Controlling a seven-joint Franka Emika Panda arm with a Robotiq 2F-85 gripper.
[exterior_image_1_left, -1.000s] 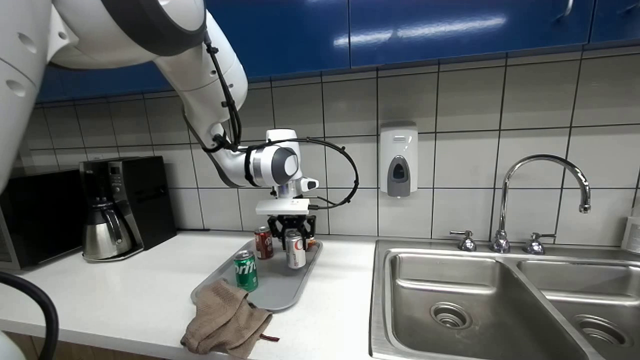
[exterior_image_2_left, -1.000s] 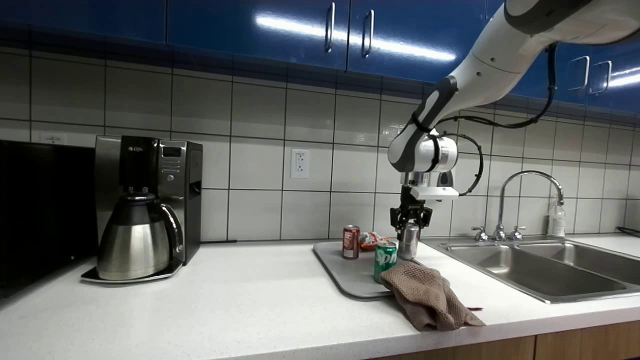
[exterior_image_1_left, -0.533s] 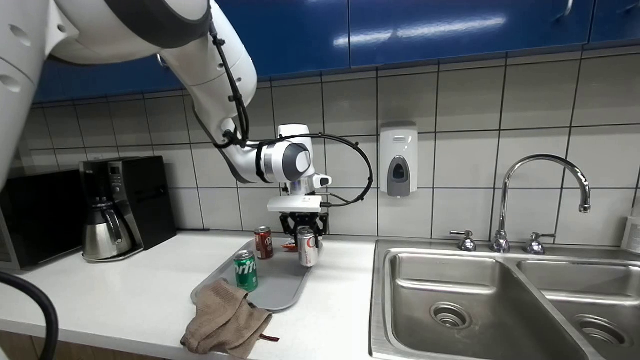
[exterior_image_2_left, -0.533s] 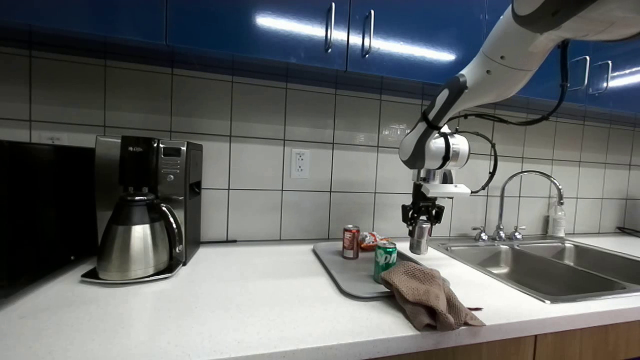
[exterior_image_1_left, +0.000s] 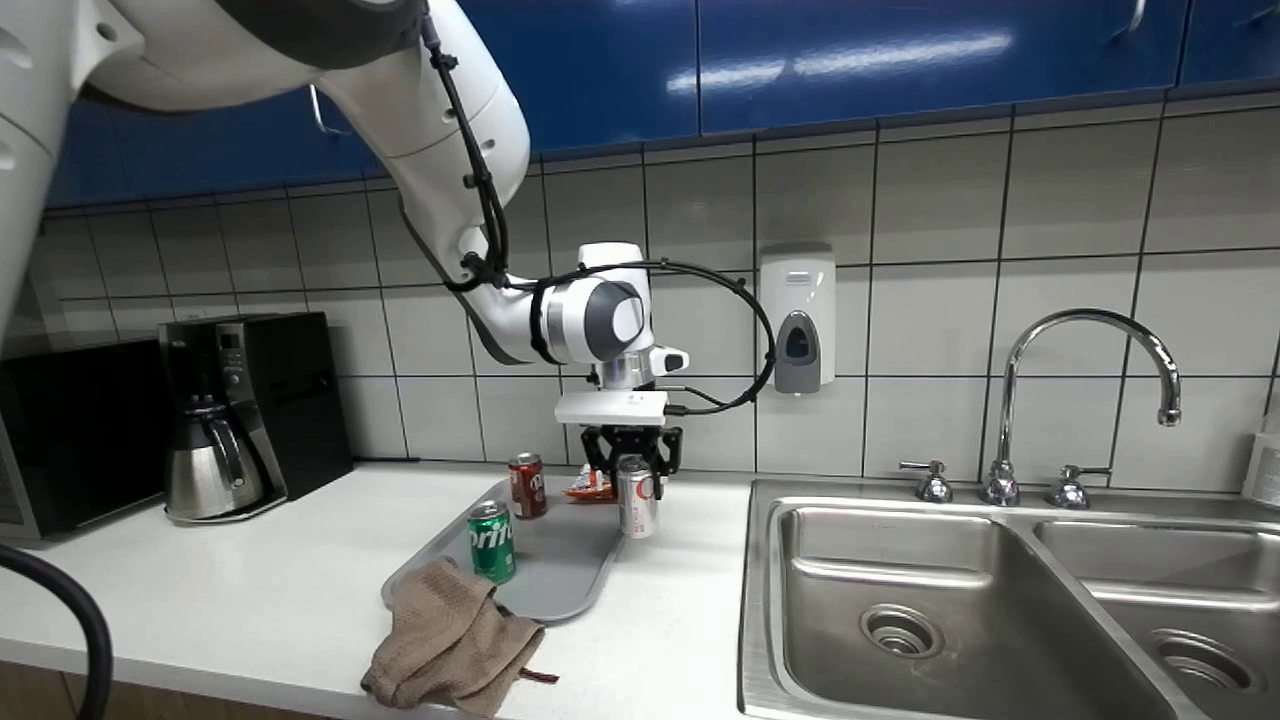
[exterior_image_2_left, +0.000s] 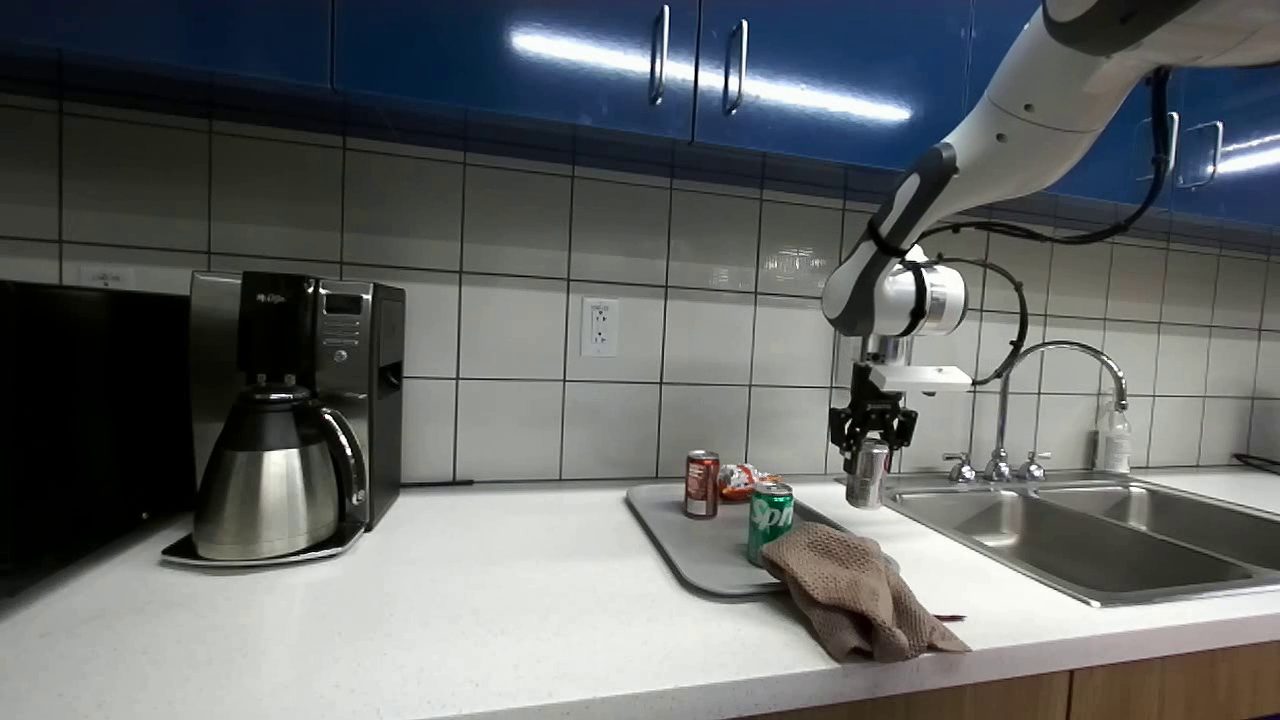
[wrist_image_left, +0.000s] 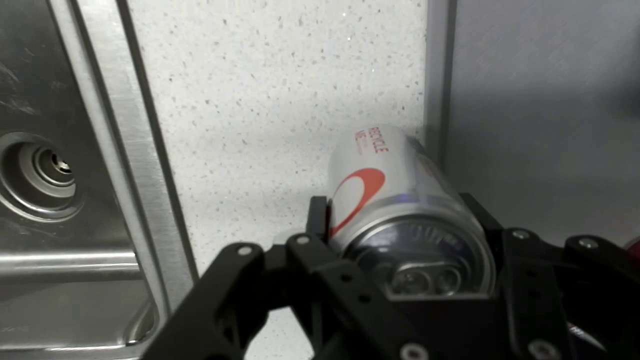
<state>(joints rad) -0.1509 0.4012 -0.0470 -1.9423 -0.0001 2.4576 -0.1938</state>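
My gripper (exterior_image_1_left: 636, 478) is shut on a silver can with red marks (exterior_image_1_left: 637, 512), with one finger on each side near its top. It points down, and the can is roughly upright, slightly tilted. In the wrist view the gripper (wrist_image_left: 395, 210) grips the can (wrist_image_left: 395, 170) over the white counter, beside the grey tray's edge (wrist_image_left: 440, 75). The can (exterior_image_2_left: 866, 485) appears slightly raised in an exterior view. The tray (exterior_image_1_left: 560, 590) holds a green Sprite can (exterior_image_1_left: 492, 548), a red can (exterior_image_1_left: 527, 488) and an orange wrapped packet (exterior_image_1_left: 592, 485).
A steel double sink (exterior_image_1_left: 758, 600) with a tall curved faucet (exterior_image_1_left: 1090, 315) lies on the far side of the can from the tray. A brown cloth (exterior_image_1_left: 450, 640) overlaps the tray's front corner. A coffee maker (exterior_image_2_left: 275, 480) and a wall soap dispenser (exterior_image_1_left: 797, 320) stand farther off.
My gripper has carried the silver can off the tray toward the sink, and it is now over the counter strip. The packet shows more in an exterior view. The other items have stayed put.
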